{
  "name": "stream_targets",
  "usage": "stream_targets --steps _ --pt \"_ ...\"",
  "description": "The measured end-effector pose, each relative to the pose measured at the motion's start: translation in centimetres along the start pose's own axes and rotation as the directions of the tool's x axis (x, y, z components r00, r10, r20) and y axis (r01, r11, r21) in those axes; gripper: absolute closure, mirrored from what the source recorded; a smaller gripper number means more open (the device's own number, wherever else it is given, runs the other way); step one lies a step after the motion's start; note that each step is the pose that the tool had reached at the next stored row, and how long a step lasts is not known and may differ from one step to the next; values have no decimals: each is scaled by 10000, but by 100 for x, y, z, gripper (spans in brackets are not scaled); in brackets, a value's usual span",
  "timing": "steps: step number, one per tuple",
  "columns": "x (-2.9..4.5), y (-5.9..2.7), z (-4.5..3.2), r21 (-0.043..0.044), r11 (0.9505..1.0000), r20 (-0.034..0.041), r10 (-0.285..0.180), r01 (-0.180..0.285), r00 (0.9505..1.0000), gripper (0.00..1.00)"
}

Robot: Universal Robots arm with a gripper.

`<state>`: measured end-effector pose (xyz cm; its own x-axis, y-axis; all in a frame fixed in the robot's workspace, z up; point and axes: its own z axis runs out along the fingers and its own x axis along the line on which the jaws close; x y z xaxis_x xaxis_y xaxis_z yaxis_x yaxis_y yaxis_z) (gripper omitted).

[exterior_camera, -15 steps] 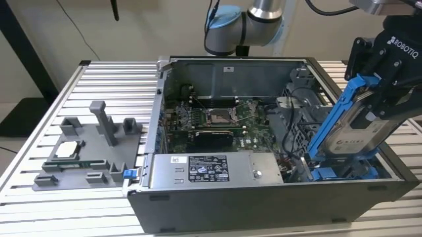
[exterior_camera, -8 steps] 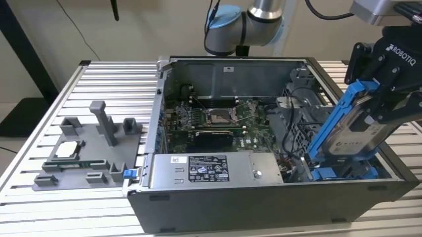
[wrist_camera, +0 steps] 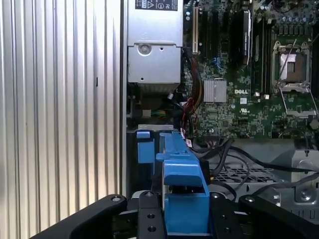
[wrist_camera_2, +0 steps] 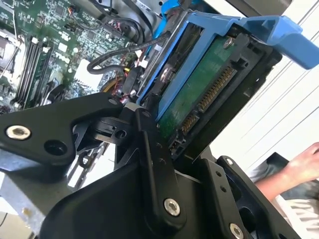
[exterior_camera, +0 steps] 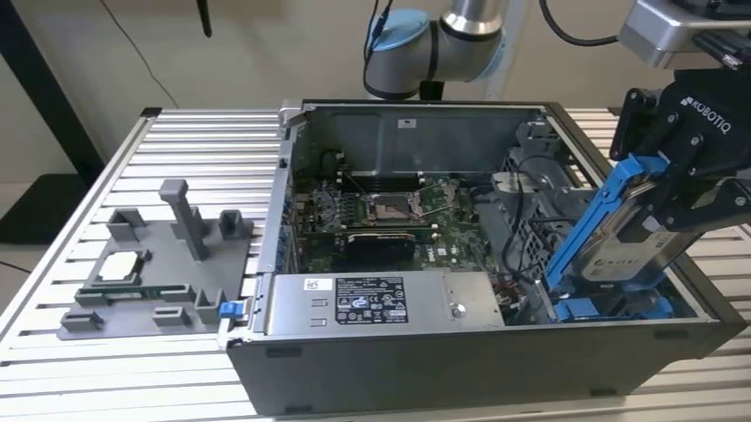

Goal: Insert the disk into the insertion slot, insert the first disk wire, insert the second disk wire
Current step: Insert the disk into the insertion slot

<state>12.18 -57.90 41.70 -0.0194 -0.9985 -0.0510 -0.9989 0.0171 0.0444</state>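
Exterior view: disk within pincer

The arm angles down at the exterior view's right — end effector tilted, clamped on the disk

Lower end of disk at insertion slot

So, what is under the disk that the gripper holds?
Under the tilted disk, held by the gripper, lies the insertion slot with its blue fittings. The disk's lower end covers part of it, so contact cannot be seen.
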Motion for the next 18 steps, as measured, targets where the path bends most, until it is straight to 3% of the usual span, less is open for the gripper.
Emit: stream_targets --steps 12,14,18 --pt "31 -25 120 -18 10000 278 -12 12 9996 100" --pt "45 -25 114 -41 10000 298 -12 13 9996 100" --pt "63 -25 99 -59 10000 425 -15 17 9991 100"
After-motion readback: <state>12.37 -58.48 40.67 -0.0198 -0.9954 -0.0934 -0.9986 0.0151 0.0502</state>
